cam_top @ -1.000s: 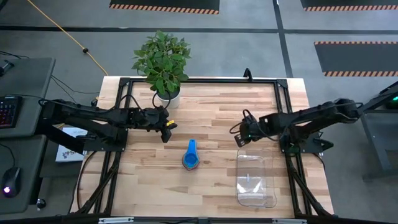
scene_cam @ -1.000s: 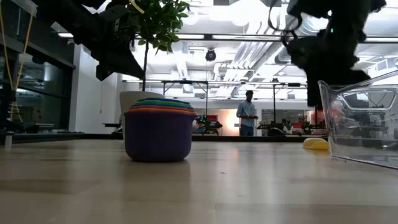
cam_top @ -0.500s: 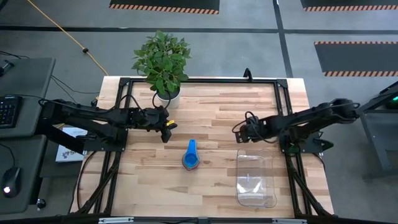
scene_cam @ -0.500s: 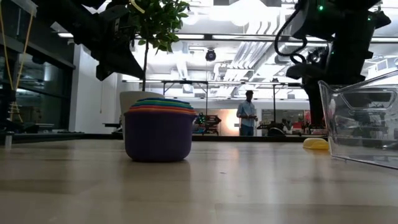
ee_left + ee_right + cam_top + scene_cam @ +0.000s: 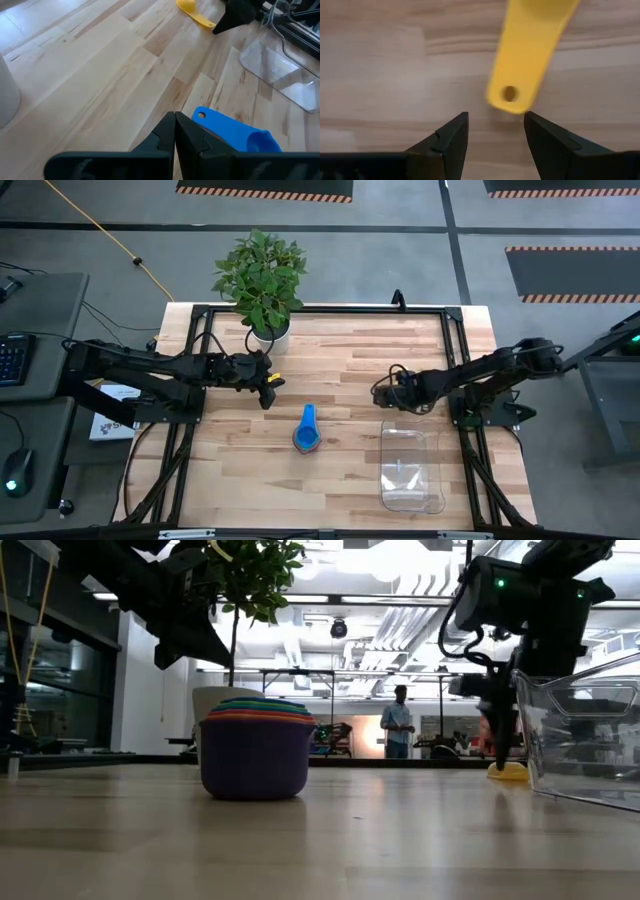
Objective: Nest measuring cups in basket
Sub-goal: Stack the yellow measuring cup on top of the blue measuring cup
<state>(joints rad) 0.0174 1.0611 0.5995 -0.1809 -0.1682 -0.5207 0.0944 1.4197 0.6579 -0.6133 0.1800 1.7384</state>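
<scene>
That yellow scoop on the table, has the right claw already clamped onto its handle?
No. In the right wrist view the yellow scoop lies flat on the wood, with the right gripper open just short of its handle.

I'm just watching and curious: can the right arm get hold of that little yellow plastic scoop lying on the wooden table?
Probably yes. The right gripper is open just short of the yellow plastic scoop's flat handle, with nothing between them.

We saw a yellow scoop, a purple-walled stack with rainbow rims, and a light striped wood table.
</scene>
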